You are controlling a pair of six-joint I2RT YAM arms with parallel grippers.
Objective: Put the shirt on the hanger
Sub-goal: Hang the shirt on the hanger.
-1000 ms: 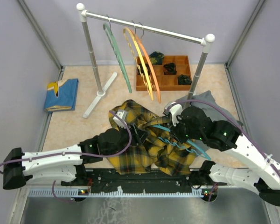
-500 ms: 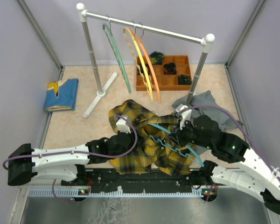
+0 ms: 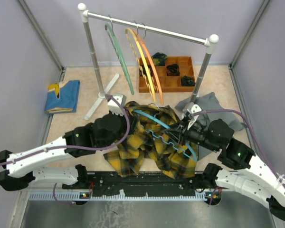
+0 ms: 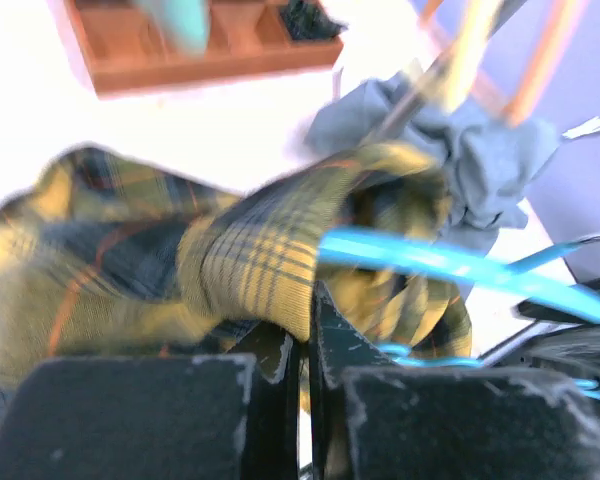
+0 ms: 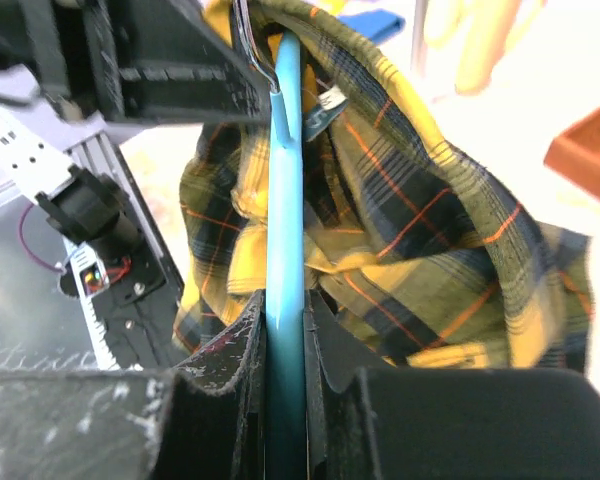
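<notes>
Left claw (image 4: 305, 305), clamped on the shirt (image 3: 133, 145) at the middle of the tabletop (image 3: 66, 124), sits just beside the far-left tip of the hanger (image 3: 154, 119), which runs near-right into the right claw (image 5: 285, 300) gripping it.

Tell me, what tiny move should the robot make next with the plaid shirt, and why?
Probably the left tool should draw its pinched fold of the plaid shirt further along the light blue hanger. That tool is shut on the cloth, the right tool clamps the hanger, and the hanger looks only partly tucked under the fabric.
</notes>
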